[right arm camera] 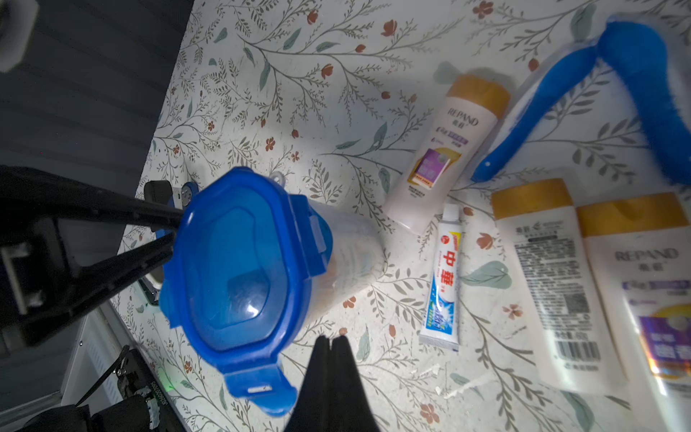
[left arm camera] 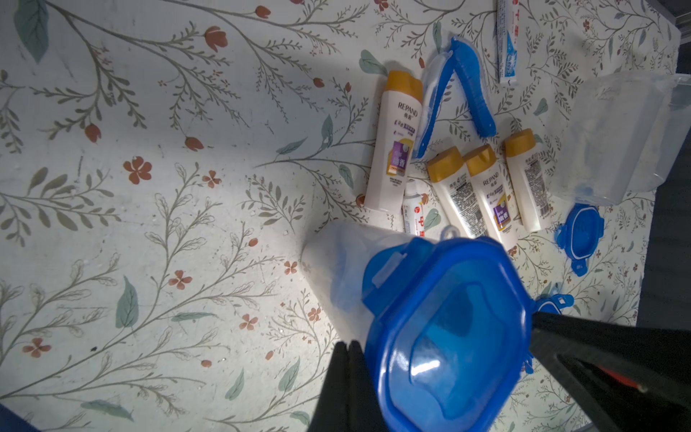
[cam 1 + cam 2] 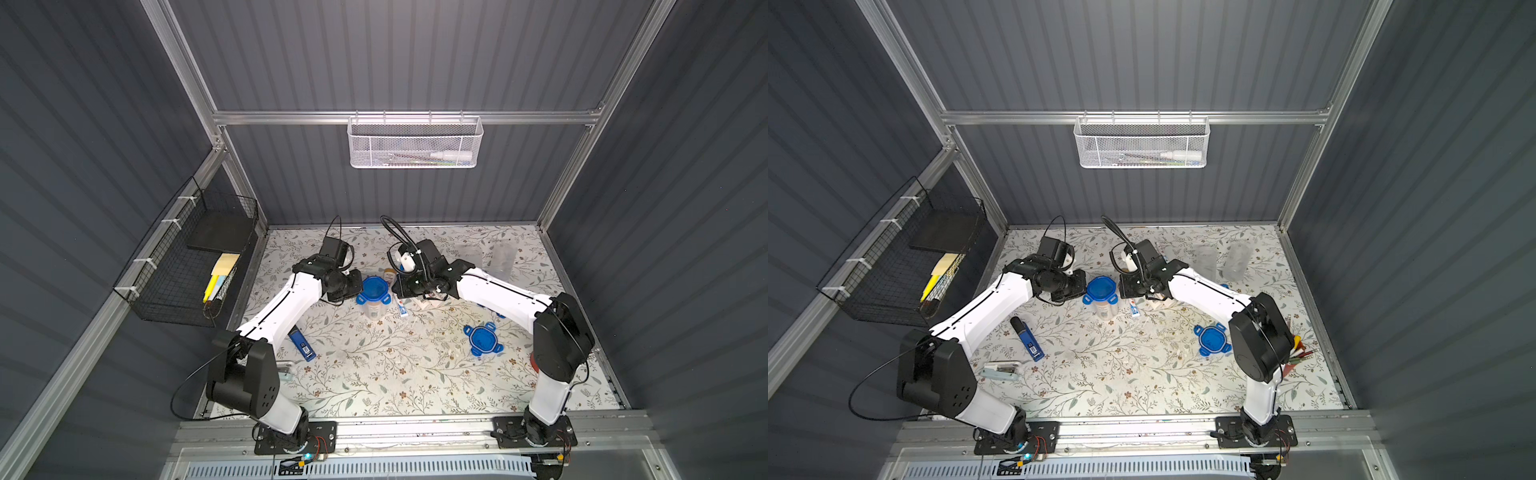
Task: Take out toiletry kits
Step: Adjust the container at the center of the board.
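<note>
Blue-lidded jar (image 3: 374,293) stands closed at mid-table, left gripper (image 2: 347,359) and right gripper (image 1: 331,351) flanking it, both clenched and empty. Cream bottles (image 2: 392,142), toothpaste (image 1: 443,276) and toothbrushes (image 2: 471,93) lie just right. Likely step: unclipping; next, pry a clip (image 1: 261,389) up.

Four views: two overhead, two at the wrists.
In both top views I look down from above the near edge onto the whole floral table (image 3: 374,374) (image 3: 1100,382); my wrist cameras sit close, the left facing right, the right facing left, both sharing the blue-lidded jar (image 2: 445,336) (image 1: 239,269).
</note>
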You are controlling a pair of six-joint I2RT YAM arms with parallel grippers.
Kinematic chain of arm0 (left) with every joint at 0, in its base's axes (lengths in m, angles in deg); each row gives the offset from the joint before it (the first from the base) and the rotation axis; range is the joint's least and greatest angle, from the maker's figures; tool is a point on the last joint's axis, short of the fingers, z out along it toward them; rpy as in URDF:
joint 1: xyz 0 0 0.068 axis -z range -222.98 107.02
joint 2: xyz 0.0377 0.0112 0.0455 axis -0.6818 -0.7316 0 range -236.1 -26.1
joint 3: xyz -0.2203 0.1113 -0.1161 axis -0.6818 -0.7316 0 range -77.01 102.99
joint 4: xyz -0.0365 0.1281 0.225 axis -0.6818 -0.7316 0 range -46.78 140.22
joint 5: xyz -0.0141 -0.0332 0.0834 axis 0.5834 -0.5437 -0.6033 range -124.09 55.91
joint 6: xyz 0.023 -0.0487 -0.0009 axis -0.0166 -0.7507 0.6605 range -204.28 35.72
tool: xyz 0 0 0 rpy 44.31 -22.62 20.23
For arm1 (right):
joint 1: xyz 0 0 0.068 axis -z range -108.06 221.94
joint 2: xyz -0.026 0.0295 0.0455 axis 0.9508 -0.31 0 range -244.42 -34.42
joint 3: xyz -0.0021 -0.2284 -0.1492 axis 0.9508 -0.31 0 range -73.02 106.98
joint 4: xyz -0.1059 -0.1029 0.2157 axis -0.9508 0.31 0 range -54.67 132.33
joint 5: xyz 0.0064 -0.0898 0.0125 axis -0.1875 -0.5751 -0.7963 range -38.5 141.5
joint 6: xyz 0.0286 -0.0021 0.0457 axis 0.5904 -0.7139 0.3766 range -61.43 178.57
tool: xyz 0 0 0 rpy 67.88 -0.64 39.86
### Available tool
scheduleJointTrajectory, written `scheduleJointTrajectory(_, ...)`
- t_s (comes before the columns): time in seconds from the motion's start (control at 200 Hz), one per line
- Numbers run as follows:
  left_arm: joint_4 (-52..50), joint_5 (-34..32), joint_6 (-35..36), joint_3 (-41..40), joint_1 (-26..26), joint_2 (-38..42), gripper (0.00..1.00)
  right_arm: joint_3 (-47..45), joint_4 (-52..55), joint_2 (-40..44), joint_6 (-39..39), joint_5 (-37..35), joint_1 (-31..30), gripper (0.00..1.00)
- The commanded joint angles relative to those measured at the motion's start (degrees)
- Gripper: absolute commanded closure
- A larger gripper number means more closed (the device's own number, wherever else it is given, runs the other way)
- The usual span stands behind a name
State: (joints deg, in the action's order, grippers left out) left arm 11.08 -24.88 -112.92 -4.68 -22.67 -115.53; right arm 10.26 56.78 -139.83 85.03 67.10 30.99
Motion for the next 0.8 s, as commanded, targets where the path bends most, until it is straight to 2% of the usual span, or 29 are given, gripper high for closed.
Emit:
scheduleJointTrajectory(0.0,0.68,1.42,1.5,1.84,-0.45,-1.71,1.0,1.4,0.02,0.15,0.04,4.05,-0.5,1.0)
scheduleJointTrajectory(0.365,2.56,2.95,1.05,3.73,-1.5,-5.13,1.0,-1.93,-4.04,0.9,3.81,8.26,-3.74,1.0)
scheduleJointTrajectory(0.795,2.39,3.01,1.13,5.81,-2.12,-5.63,1.0,-5.31,-6.78,3.43,5.85,8.61,-6.42,1.0)
